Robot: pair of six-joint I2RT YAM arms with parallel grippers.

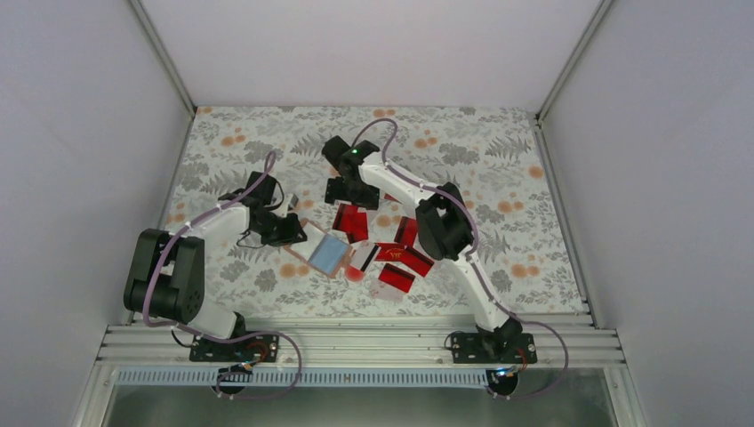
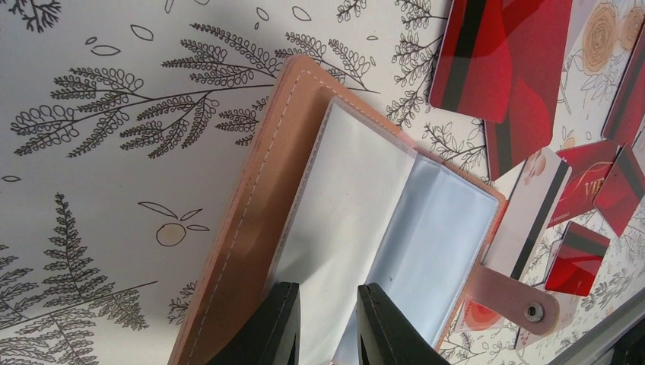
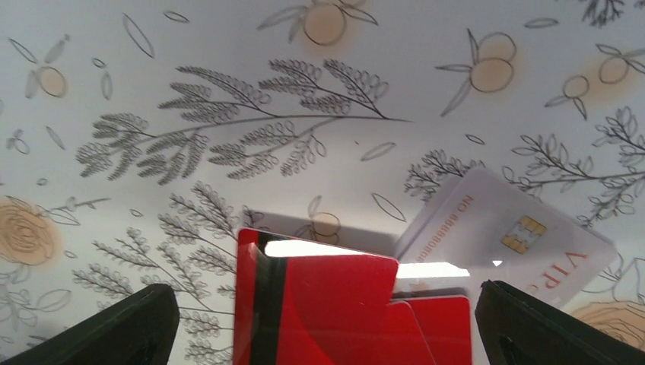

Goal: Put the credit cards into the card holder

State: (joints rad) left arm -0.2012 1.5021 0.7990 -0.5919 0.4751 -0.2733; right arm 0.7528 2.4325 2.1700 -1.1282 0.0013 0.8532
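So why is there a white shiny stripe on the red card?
Right wrist view: light glares off the glossy red card, making a white band along its top edge. Left wrist view: a grey shadow falls on the white pocket inside the card holder. Top view: evenly lit and sharp.

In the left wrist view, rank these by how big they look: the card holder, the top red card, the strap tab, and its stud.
Largest to smallest:
1. card holder
2. top red card, cropped by the frame edge
3. strap tab
4. stud
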